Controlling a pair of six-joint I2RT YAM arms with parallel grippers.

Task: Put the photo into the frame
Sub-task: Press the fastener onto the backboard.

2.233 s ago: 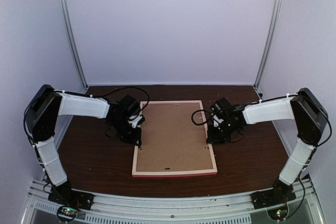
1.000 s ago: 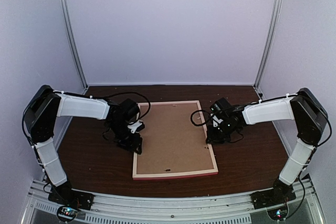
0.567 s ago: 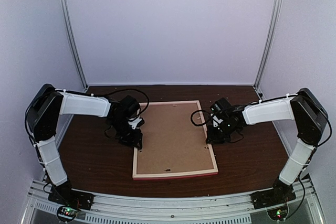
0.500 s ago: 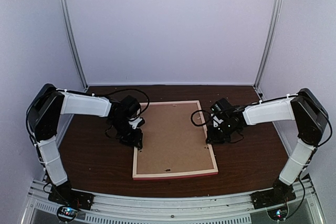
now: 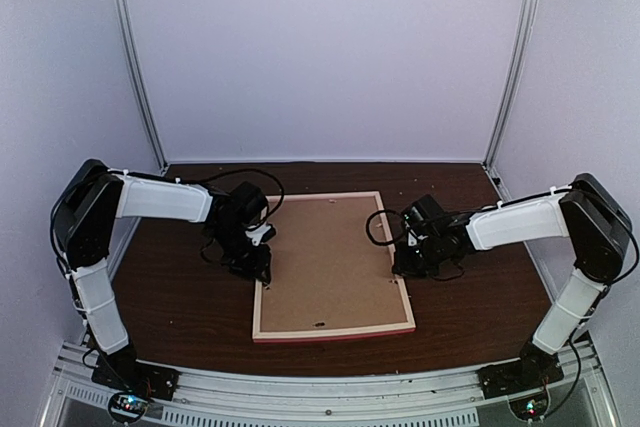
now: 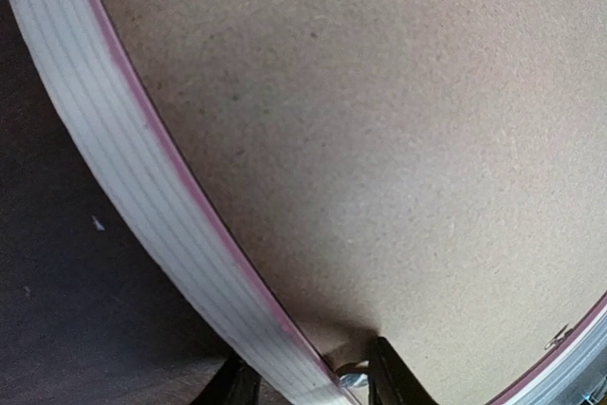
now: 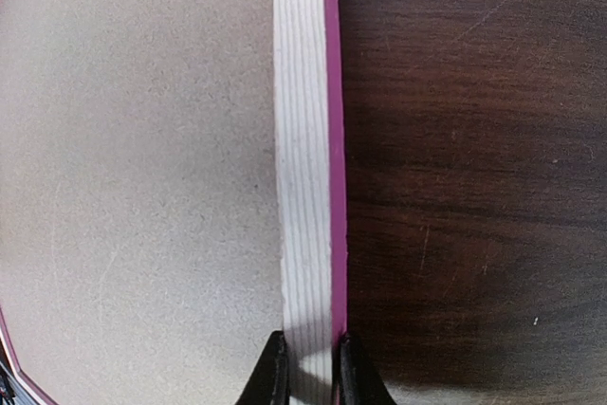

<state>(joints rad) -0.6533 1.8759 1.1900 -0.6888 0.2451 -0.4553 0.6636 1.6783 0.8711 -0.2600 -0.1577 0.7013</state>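
Right wrist alone shows right gripper (image 7: 308, 367) seemingly pinching frame (image 7: 305, 139).

On the table (image 5: 470, 319), frame (image 5: 335, 330); backing board (image 5: 330, 257) inside.

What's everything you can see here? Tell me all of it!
frame: one, pale wood with pink edge, back-up mid-table
backing board: one, brown, inside the frame
table: one, dark brown, under everything
walls: three, pale lilac, around the table
metal posts: two, silver, back corners
left arm: one, white and black, left side
right arm: one, white and black, right side
left gripper: one, black, open astride frame's left rail
right gripper: one, black, shut on frame's right rail
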